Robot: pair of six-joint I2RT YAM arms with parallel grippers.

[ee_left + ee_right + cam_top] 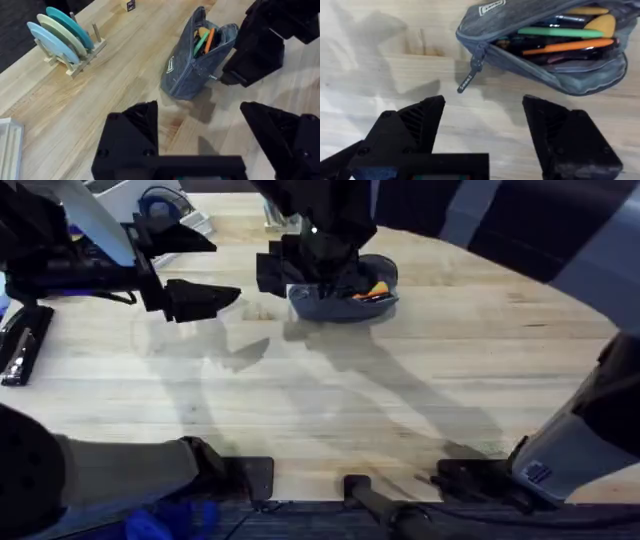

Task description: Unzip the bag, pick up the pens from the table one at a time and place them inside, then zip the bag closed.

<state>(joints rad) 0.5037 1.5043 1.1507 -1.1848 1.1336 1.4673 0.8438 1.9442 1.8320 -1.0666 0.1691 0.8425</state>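
The right gripper point(480, 125) has its black fingers point(415, 125) spread wide with nothing between them, hovering well above the counter point(380, 75) beside the bag point(550, 75). The zipper pull point(468, 80) hangs loose off the bag's end, lying on the wood just ahead of the gap between the fingers, not touched by either one. In the overhead view this gripper point(300, 270) sits at the far middle of the counter, partly covering the bag point(345, 298) from above.

The left gripper point(200, 125) also has its fingers point(135, 125) wide apart and empty. In the overhead view it point(200, 275) hangs over the far left part of the counter point(330, 400), well apart from the bag and to its left.

The bag point(197, 60) is blue-grey, resting on the far middle of the counter with its zipper open along most of its top. Inside lie the pens point(565, 45): an orange one, a green one above it, and dark ones among them, with something yellow at one end.

A rack of blue and pale plates point(62, 35) stands on the counter, well apart from the bag. A black stapler point(22, 345) lies at the far left edge.
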